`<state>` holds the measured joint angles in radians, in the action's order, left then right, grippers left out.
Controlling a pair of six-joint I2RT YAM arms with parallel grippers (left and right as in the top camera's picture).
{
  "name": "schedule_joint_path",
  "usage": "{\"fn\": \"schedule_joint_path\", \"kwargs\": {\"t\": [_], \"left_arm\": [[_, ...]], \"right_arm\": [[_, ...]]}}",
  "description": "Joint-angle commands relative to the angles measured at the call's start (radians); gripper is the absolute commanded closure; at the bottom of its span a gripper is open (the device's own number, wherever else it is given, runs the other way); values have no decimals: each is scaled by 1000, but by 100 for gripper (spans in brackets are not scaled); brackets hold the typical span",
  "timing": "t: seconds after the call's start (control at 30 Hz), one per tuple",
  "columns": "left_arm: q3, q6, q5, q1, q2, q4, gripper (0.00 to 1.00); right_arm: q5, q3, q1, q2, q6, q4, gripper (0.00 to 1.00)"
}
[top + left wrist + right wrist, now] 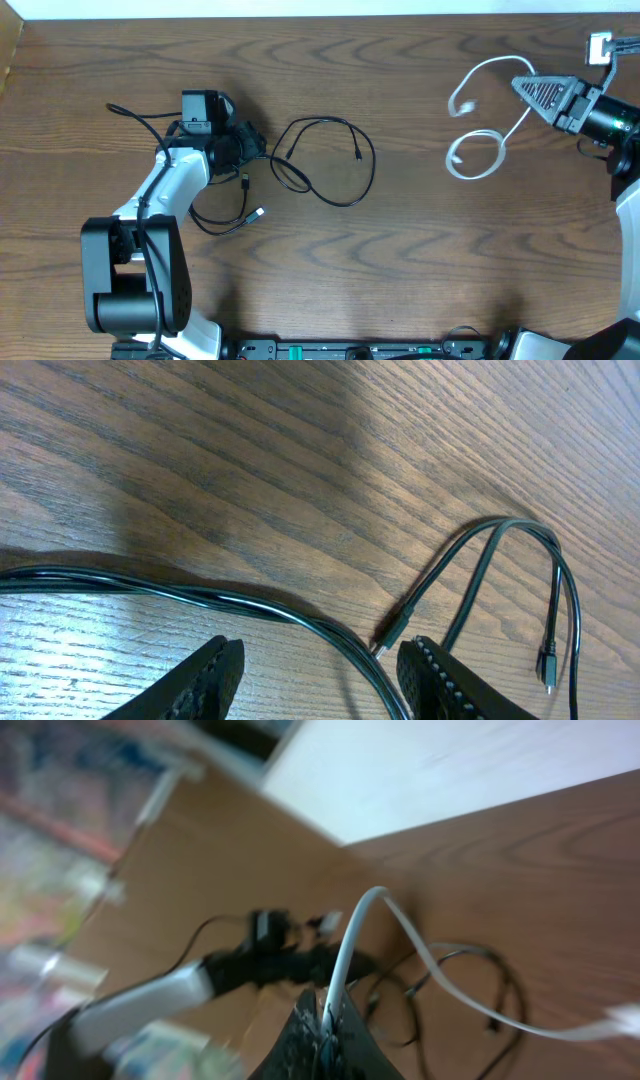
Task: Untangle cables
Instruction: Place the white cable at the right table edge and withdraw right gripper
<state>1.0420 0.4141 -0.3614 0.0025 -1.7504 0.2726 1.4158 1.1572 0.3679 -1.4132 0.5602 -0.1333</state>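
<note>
A white cable hangs at the far right in an arc and a small loop. My right gripper is shut on it, and in the right wrist view the white cable rises from between the closed fingers. One black cable forms a wide loop at mid-table. Another black cable curls beside the left arm. My left gripper stands open low over the black strands. In its wrist view the black cable runs between the spread fingers, and a plug lies just ahead.
The table's far edge meets a white wall. The left arm's base stands at the front left. A small white camera sits at the far right corner on the right arm.
</note>
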Motion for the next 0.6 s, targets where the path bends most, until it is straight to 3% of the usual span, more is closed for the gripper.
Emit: {"fn": "schedule_joint_path", "kwargs": {"t": [0.0, 0.2, 0.57], "left_arm": [[5, -10, -5, -2, 0, 1, 45], [5, -10, -5, -2, 0, 1, 45], [5, -10, -5, -2, 0, 2, 45]], "right_arm": [[132, 7, -3, 11, 7, 4, 99], [105, 7, -3, 11, 7, 10, 99], [-169, 6, 3, 11, 7, -36, 99]]}}
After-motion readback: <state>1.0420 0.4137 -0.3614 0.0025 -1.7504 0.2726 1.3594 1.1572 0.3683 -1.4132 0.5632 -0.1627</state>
